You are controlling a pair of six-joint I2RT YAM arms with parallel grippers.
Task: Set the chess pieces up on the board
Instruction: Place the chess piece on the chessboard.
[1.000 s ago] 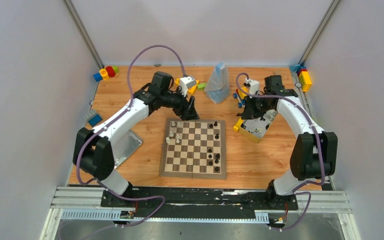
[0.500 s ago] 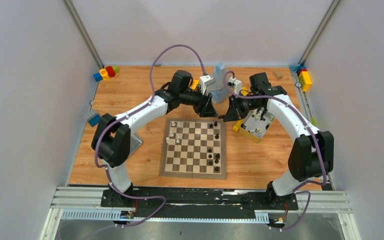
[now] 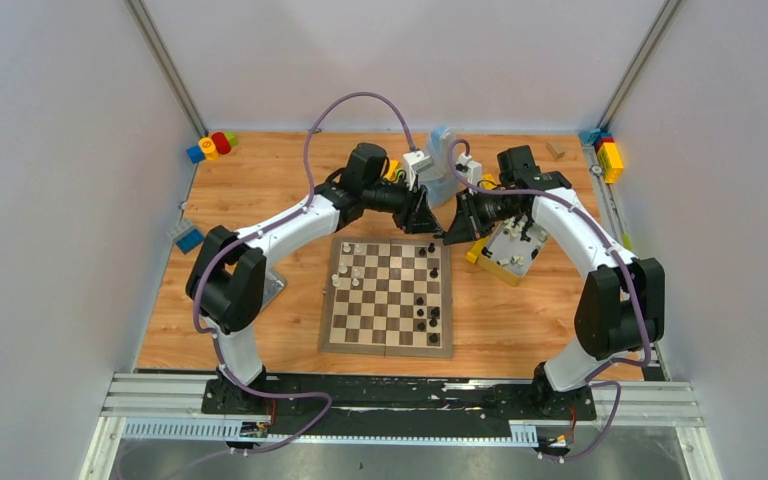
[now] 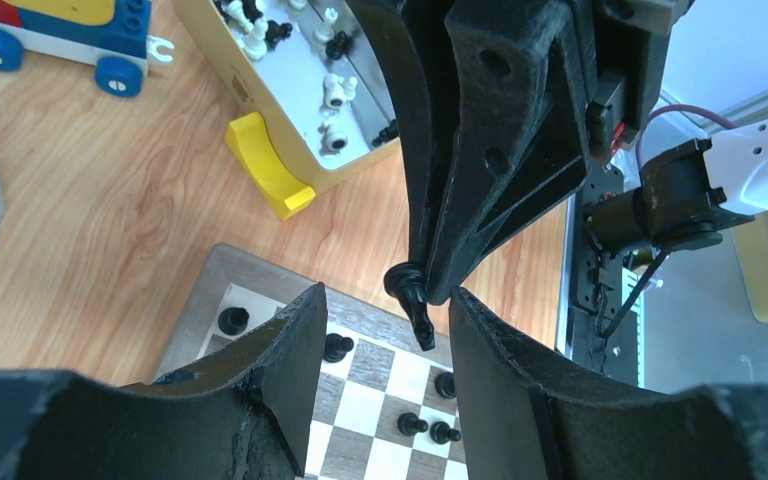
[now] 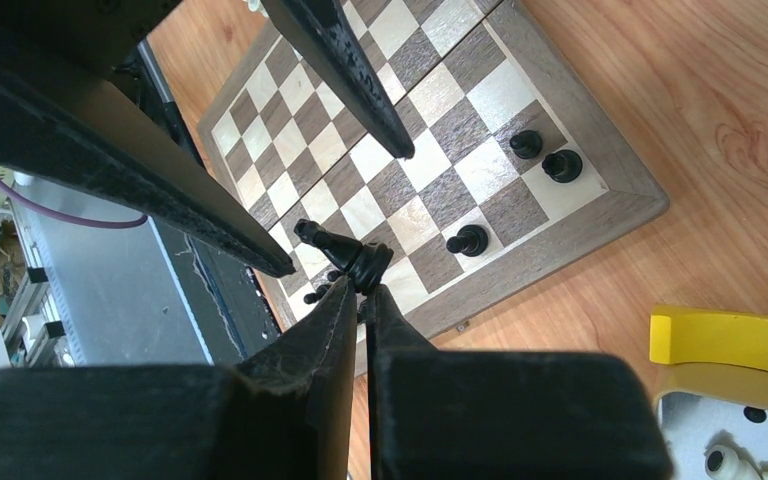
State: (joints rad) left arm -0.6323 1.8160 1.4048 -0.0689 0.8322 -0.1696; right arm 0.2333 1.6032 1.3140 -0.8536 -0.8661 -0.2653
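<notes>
Black chess piece (image 5: 345,255), slim and dark, hung pinched in the clenched right gripper (image 5: 363,290) above the 1 o'clock corner of the checked wooden board (image 3: 375,315). The left gripper (image 4: 388,293) stood parted, its fingers flanking that piece without touching it.

From my station I read the flat square chessboard (image 3: 387,349) as wood: matt veneer in dark brown and cream checks, with visible grain. The orange-brown table top (image 3: 260,180) shows a smooth wood-grain finish with a slight sheen. The small black chess piece (image 5: 345,256) looks like smooth, semi-gloss plastic. The fingers (image 4: 280,380) of the left gripper (image 4: 385,305) are matt black plastic, coarse, with chipped, rough edges; the fingers (image 5: 290,390) of the right gripper (image 5: 360,290) match. The yellow-sided tin box (image 4: 222,60) has a dull silver metal floor. The curved yellow block (image 4: 268,165) is glossy plastic.
</notes>
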